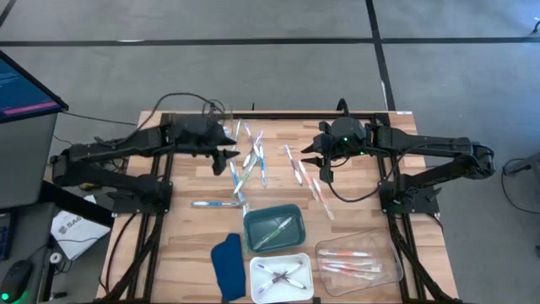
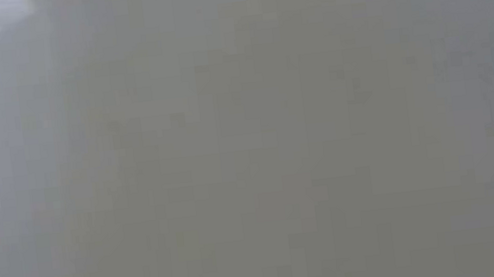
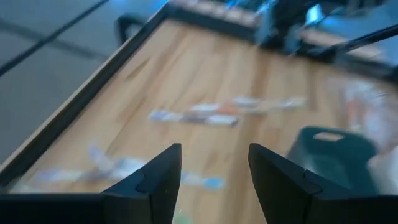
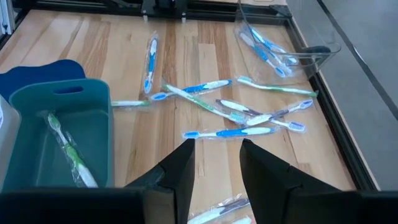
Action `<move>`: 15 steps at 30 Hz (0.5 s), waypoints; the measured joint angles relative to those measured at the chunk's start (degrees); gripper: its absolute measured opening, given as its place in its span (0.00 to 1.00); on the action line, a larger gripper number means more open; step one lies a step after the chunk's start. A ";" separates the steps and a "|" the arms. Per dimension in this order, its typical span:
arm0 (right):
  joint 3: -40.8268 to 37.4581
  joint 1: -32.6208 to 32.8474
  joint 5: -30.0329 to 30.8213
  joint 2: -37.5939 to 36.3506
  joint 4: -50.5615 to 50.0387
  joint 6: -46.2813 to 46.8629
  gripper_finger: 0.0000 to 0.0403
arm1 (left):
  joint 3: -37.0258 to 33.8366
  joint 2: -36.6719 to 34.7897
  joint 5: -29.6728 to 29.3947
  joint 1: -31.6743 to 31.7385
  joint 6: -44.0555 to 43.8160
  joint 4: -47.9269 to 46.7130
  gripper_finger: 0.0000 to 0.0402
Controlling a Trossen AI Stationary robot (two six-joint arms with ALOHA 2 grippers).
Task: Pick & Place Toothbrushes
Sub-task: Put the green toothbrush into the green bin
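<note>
Fingers of both grippers stand apart and empty: the left gripper [image 3: 212, 180] hovers at ten o'clock on the table, the right gripper [image 4: 216, 165] at one o'clock. Between them lie the loose plastic-wrapped toothbrushes [image 1: 251, 160], blue, green and pink, scattered near twelve o'clock. Sorting looks partly done: the teal plastic bin [image 1: 253, 226] holds a green one, the white tray [image 1: 257, 289] and clear tray [image 1: 390, 262] at five o'clock hold several. About a dozen remain.

Looking like a robot lab or workshop: smooth grey floor [image 1: 253, 21] lying all around, black metal frame sitting on a wooden table, computer screen [image 1: 21, 89] glowing at one side, cables [image 1: 181, 100] trailing over the table edge.
</note>
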 joint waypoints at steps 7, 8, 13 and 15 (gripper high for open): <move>0.00 -0.18 0.01 0.00 0.00 -3.57 0.30 | -11.20 1.10 0.02 -5.78 2.52 25.36 0.45; 0.00 -0.18 0.01 0.00 0.03 -4.16 0.30 | -12.54 1.53 -0.10 -5.77 3.09 27.55 0.45; 0.00 -1.35 0.00 0.00 1.11 -7.40 0.30 | -16.33 4.53 -2.15 -4.26 6.13 33.77 0.45; 0.00 -2.04 0.02 0.02 2.39 -8.38 0.30 | -16.67 6.63 -2.37 -3.19 7.56 33.79 0.45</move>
